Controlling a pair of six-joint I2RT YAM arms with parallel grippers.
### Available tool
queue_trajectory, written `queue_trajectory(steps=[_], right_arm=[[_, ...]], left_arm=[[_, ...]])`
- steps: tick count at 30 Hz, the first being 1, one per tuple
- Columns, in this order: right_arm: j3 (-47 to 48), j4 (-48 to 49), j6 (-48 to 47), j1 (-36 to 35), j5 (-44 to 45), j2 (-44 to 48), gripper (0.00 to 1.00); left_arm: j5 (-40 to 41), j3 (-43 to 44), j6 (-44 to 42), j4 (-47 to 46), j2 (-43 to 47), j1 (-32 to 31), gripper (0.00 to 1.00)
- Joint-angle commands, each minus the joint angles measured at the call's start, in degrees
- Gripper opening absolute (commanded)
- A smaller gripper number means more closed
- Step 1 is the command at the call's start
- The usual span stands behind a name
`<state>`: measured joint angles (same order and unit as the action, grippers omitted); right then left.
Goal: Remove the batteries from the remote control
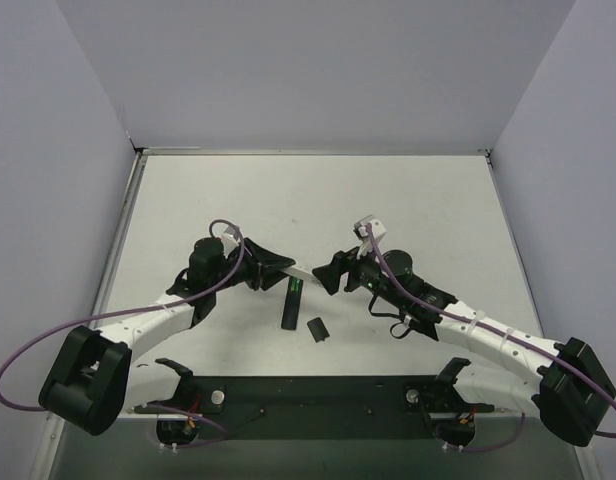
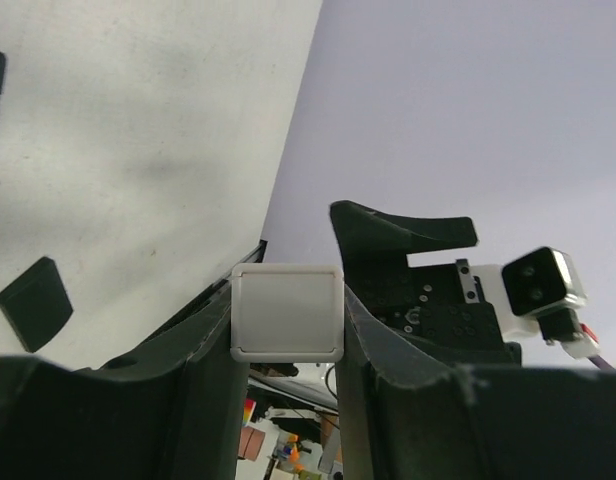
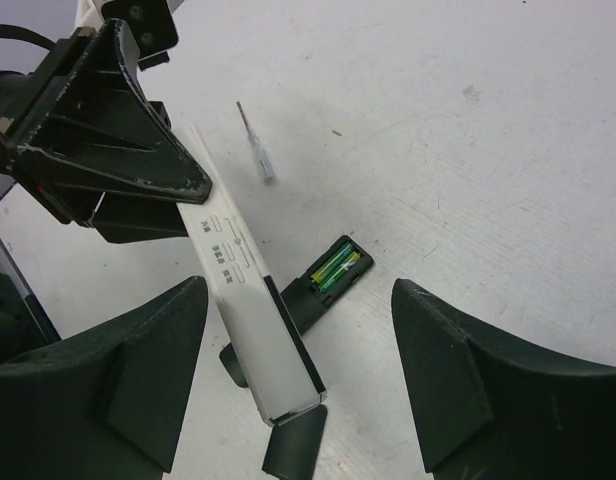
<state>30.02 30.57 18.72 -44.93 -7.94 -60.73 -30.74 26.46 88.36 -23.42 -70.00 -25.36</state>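
- Batteries (image 3: 338,268) in green wrap sit side by side in the open slot of the remote control (image 1: 289,312), which lies flat near the middle of the table (image 1: 408,200).
- Left gripper (image 1: 273,268) is clamped on a white stick (image 3: 243,300) held off the table. In the top view the stick points toward 3 o'clock, its free end above the remote control's far end.
- Right gripper (image 1: 335,272) stands at 3 o'clock of the stick's tip, fingers spread wide, gripping nothing.
- Small black cover (image 1: 315,329) lies at 5 o'clock of the remote control, just beside it but not touching.
- Thin pin-like item (image 3: 256,152) lies on the table beyond the stick.
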Motion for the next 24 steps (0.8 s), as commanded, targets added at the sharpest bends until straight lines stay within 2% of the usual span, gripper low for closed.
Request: queue_trajectory(steps=[1,4,6,9,10,16,21,24], right_arm=[[0.48,6.34,4.48,0.45,-1.98,-0.53,0.68],[-1.54,8.01,9.12,0.72,-1.55,0.08,0.73],[-2.42,8.37,17.17,0.98,0.11,1.57,0.78],[-2.07,7.84,25.29,0.98,3.54,2.98,0.79],[-1.55,6.28,29.92,0.98,4.42,3.16,0.78],[1.35,1.69,40.58,1.16,7.77,1.67,0.70],[3.11,-0.34,44.91,1.25,6.20,-1.58,0.71],[3.46,0.98,45.70,1.25,5.40,-3.08,0.68]], left_arm=[[2.96,0.00,3.05,-5.59,4.69,0.23,0.00],[4.19,-1.14,3.40,-7.33,5.57,0.23,0.00],[5.68,-2.02,3.23,-10.58,6.01,0.23,0.00],[8.05,-3.34,2.44,-13.14,7.07,0.23,0.00],[8.59,-3.95,2.17,-13.49,7.42,0.23,0.00],[9.91,-4.84,1.47,-17.10,8.47,0.23,0.00],[9.74,-4.84,0.77,-17.71,8.65,0.14,0.00],[9.91,-5.36,0.76,-18.33,8.91,0.14,0.00]])
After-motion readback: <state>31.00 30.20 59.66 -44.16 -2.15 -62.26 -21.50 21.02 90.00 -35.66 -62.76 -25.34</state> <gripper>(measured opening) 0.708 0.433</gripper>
